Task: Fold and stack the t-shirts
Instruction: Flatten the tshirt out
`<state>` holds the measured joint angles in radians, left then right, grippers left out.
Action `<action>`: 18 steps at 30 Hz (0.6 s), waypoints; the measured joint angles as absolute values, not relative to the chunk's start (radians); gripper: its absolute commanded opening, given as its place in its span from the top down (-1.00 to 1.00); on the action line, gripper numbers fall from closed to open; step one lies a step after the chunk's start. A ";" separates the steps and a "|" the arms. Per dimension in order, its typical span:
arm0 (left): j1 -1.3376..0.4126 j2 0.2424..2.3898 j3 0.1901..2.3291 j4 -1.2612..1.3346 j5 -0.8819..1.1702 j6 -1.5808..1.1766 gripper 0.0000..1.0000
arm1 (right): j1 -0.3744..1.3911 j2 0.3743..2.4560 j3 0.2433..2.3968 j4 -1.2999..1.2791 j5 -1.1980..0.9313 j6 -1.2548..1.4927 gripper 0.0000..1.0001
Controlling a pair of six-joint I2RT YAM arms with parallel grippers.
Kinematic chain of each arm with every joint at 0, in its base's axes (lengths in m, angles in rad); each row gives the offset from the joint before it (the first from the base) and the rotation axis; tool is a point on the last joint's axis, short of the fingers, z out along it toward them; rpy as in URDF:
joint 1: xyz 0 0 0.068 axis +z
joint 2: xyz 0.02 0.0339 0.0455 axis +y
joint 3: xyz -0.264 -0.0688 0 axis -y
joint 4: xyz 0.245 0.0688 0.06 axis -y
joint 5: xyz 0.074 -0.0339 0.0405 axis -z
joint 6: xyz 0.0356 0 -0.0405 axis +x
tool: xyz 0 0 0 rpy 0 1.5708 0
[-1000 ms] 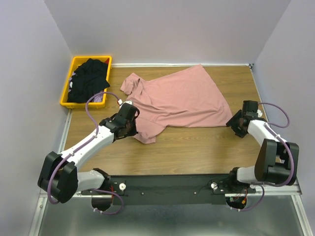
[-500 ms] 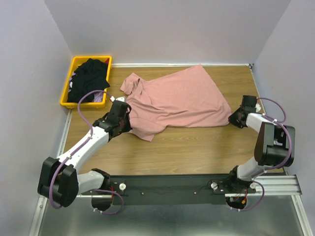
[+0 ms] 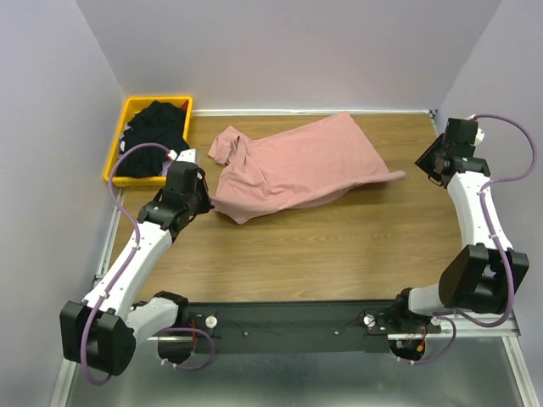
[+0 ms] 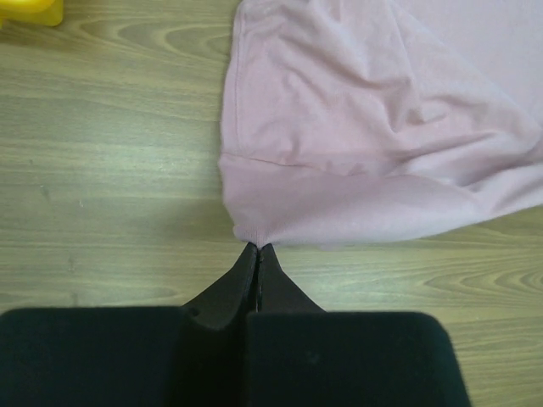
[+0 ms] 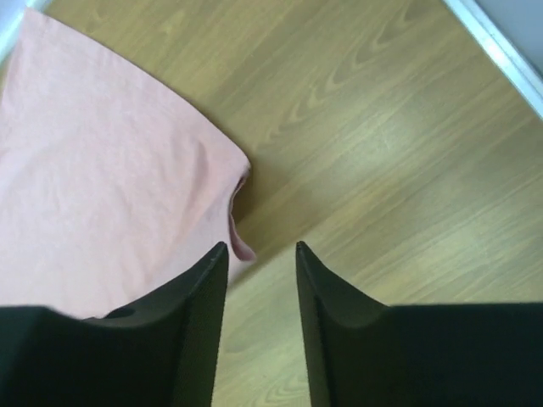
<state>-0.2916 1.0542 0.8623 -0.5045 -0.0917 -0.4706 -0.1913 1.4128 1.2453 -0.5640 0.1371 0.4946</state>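
The dusty pink t-shirt (image 3: 297,165) lies plain side up and rumpled across the back middle of the wooden table (image 3: 339,246). My left gripper (image 3: 204,200) is at its near-left corner. In the left wrist view the gripper (image 4: 257,248) is shut, pinching the edge of the pink cloth (image 4: 373,127). My right gripper (image 3: 429,166) is open and empty, raised near the right wall, apart from the shirt's right corner. In the right wrist view the gripper (image 5: 260,248) has its jaws apart above bare wood, with the shirt's curled corner (image 5: 102,170) to their left. Black t-shirts (image 3: 153,131) lie heaped in a bin.
A yellow bin (image 3: 127,106) stands at the back left corner and holds the black shirts; its corner shows in the left wrist view (image 4: 30,10). Purple walls close in the left, back and right sides. A metal rail runs along the table's left edge.
My left gripper pulled the shirt's near-left corner leftward. My right gripper let go of the right corner, opened, and swung up and back toward the right wall.
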 measured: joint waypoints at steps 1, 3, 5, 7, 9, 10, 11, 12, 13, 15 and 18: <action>-0.289 1.059 0.862 -0.503 -0.086 -0.467 1.00 | -0.191 1.412 1.244 -0.576 0.137 0.490 0.03; -0.289 1.067 0.860 -0.494 -0.069 -0.459 1.00 | -0.191 1.429 1.226 -0.590 0.135 0.485 -0.01; -0.289 1.076 0.848 -0.471 -0.051 -0.451 1.00 | -0.191 1.459 1.192 -0.600 0.132 0.484 -0.02; -0.289 1.086 0.830 -0.441 -0.027 -0.445 1.00 | -0.191 1.482 1.151 -0.601 0.115 0.482 -0.02; -0.289 1.100 0.806 -0.409 -0.009 -0.441 1.00 | -0.191 1.500 1.106 -0.603 0.087 0.482 -0.02; -0.289 1.110 0.795 -0.395 -0.001 -0.437 1.00 | -0.191 1.507 1.084 -0.598 0.058 0.484 -0.02; -0.289 1.118 0.786 -0.381 0.004 -0.435 1.00 | -0.191 1.512 1.068 -0.593 0.036 0.487 -0.02; -0.289 1.131 0.772 -0.364 0.012 -0.432 1.00 | -0.191 1.519 1.047 -0.583 0.006 0.493 -0.02; -0.289 1.139 0.760 -0.345 0.017 -0.430 1.00 | -0.191 1.524 1.037 -0.576 -0.011 0.495 -0.02; -0.289 1.151 0.735 -0.305 0.022 -0.426 1.00 | -0.191 1.546 1.011 -0.538 -0.068 0.502 -0.02; -0.284 1.161 0.712 -0.250 0.034 -0.420 1.00 | -0.191 1.588 0.971 -0.466 -0.134 0.525 -0.04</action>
